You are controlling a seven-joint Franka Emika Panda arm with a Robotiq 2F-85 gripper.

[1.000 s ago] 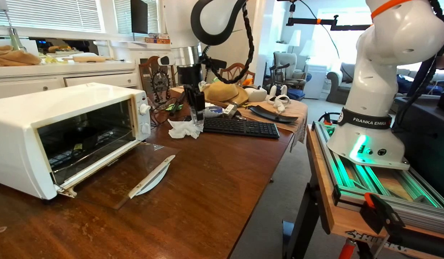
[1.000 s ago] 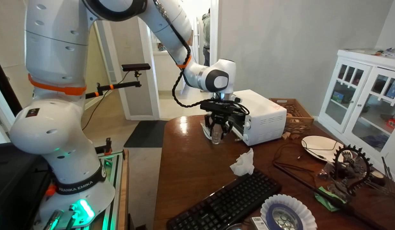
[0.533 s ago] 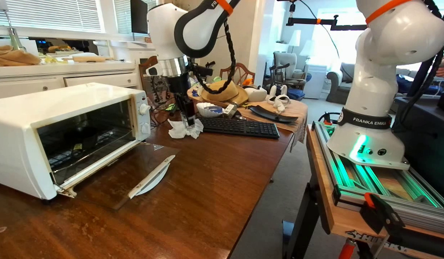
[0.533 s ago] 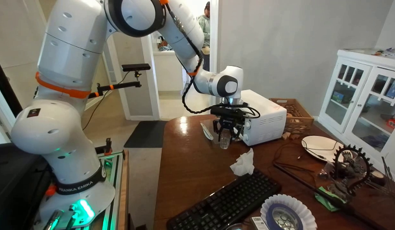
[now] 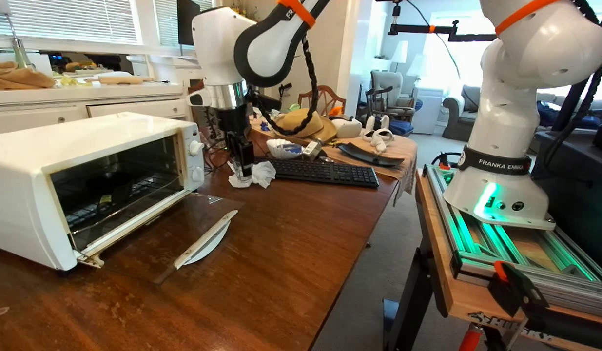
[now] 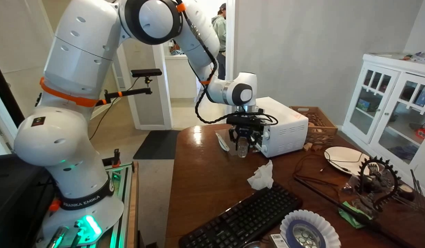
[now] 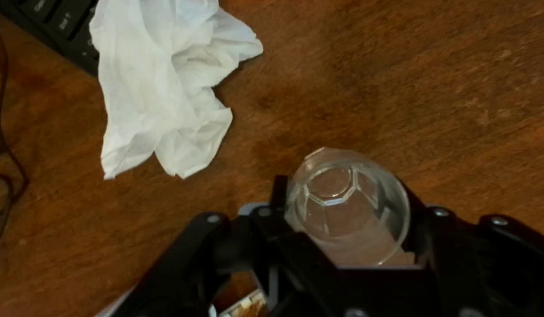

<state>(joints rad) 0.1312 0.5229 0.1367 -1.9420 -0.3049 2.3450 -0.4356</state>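
A clear faceted glass stands between the fingers of my gripper, which is shut on it; in the wrist view I look down through its rim to its base. In an exterior view the glass hangs from the black gripper, roughly upright, just above the brown table. A crumpled white tissue lies beside it, apart from the glass. Near the gripper stands a white toaster oven, its glass door folded down and the door handle lying low over the table. A dark pan-like thing shows dimly inside.
A black keyboard lies by the tissue, with a fluted white bowl beyond. A wicker basket, a white plate and a spiky black ring stand near the oven. Someone stands in the doorway.
Over the last second my gripper has carried the glass lower and sideways, closer to the oven's knob end; in the last half second it moved only slightly. The grip looks unchanged.
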